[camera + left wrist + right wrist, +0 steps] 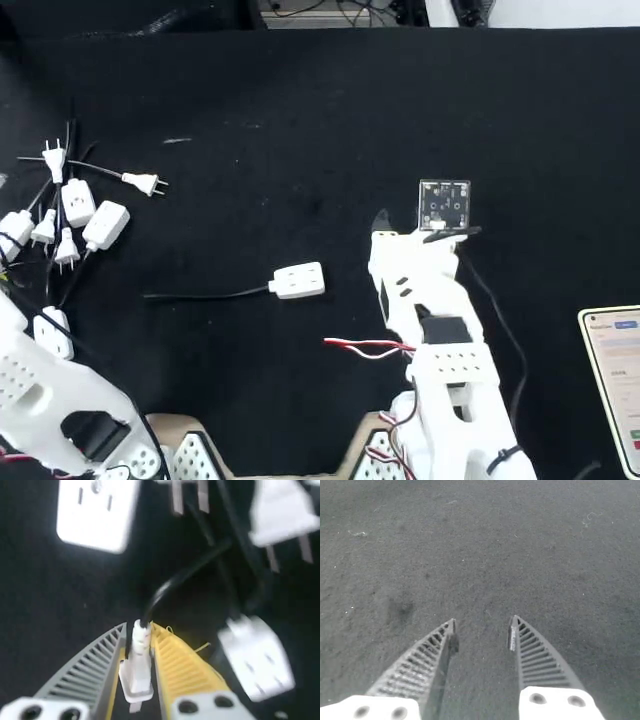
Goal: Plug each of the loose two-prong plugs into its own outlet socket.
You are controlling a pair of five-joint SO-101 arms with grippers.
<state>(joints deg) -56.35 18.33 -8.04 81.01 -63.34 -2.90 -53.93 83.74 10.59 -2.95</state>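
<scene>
Gripping white black-corded two-prong plug [136,675] in left gripper [137,645] near left edge of black table [300,100], likely for carrying socketward; holding right gripper [481,635] parted, empty.

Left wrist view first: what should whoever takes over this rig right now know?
Left gripper: shut on a white two-prong plug with a black cord, close to other plugs and sockets.
Right gripper: open and empty over bare black cloth.
Things: the pile of plugs and sockets lies tangled at the table's left. A lone socket lies mid-table with nothing in it.
Done: one plug gripped. None visibly seated.
Left: seat the held plug, then the others.
</scene>
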